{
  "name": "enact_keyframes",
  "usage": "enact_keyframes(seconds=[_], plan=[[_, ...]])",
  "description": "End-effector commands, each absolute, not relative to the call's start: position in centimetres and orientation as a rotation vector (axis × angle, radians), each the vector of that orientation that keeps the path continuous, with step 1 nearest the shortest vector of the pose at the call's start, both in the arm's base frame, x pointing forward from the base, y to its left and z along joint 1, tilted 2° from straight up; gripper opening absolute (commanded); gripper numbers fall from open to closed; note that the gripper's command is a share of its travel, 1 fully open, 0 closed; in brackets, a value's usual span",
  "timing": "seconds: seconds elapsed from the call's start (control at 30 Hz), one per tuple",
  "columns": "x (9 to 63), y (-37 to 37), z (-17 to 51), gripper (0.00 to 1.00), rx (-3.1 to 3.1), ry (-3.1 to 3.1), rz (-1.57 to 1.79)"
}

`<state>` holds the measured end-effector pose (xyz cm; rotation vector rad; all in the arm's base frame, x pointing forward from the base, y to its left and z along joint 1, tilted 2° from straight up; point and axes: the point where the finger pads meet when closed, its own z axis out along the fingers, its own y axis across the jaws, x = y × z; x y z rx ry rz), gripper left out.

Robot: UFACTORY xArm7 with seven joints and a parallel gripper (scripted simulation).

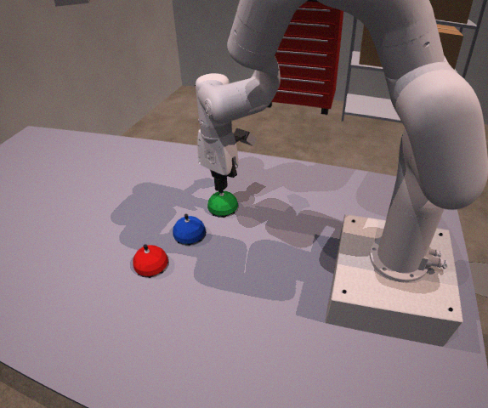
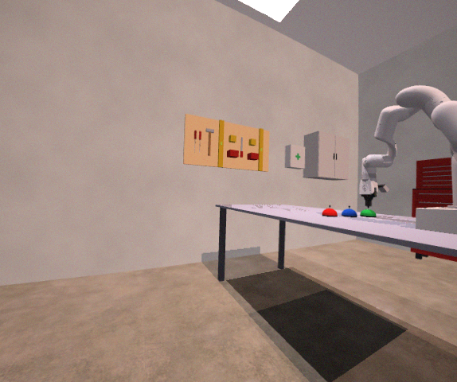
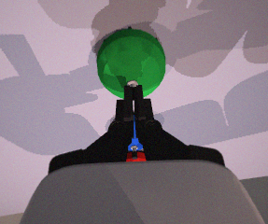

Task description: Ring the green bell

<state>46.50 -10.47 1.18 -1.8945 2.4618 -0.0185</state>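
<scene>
The green bell (image 1: 222,203) sits on the grey table, the farthest of a diagonal row of three bells. My gripper (image 1: 220,189) is shut and empty, pointing straight down, with its closed fingertips on the bell's small button at the top of the dome. In the wrist view the fingertips meet at the silver button, over the near edge of the green dome (image 3: 131,62). In the side view the gripper (image 2: 369,204) stands directly over the green bell (image 2: 368,212). The blue bell (image 1: 189,229) and the red bell (image 1: 150,260) stand apart from the gripper, their buttons up.
The robot's white base block (image 1: 394,280) stands on the table to the right of the bells. A red tool cabinet (image 1: 308,57) and a metal shelf (image 1: 371,87) stand behind the table. The blue bell is close beside the green one.
</scene>
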Motion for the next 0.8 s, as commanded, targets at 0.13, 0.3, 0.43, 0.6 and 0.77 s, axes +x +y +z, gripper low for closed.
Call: enact_keyframes(seconds=[0.13,0.3,0.43,0.6,0.77], plan=[[46.64,-10.52,1.53,0.0,-1.892,2.46,-0.023],[46.63,-10.53,1.9,0.0,-1.892,2.46,-0.023],[46.63,-10.53,1.98,0.0,-1.892,2.46,-0.023],[46.63,-10.53,1.98,0.0,-1.892,2.46,-0.023],[46.63,-10.53,1.98,0.0,-1.892,2.46,-0.023]])
